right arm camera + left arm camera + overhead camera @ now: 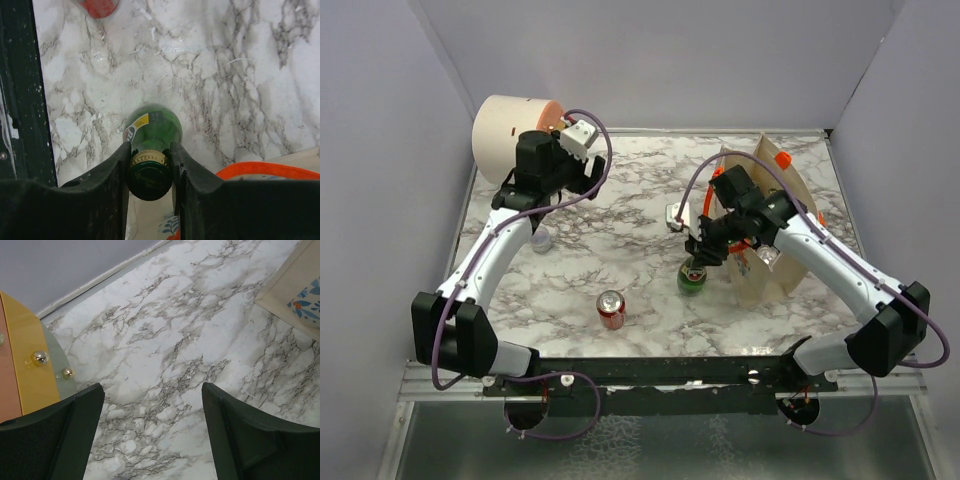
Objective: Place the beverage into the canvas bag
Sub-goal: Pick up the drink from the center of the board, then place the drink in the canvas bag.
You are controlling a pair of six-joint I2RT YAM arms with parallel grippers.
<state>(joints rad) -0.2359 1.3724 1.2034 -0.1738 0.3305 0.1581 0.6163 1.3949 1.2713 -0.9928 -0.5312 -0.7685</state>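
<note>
Right wrist view shows my right hand (150,156) closed on the gold-banded neck of the green bottle (152,125), which is being lifted off the table (240,75) just beside the canvas bag (788,190), at its near-left side. I judge the neck grip is chosen so the bottle hangs straight and can go down through the bag's mouth past the orange handle (270,170). My left hand (152,395) hangs wide and empty well off to the bag's left, clear of the lift, and a red can (610,308) stands on that same side.
</note>
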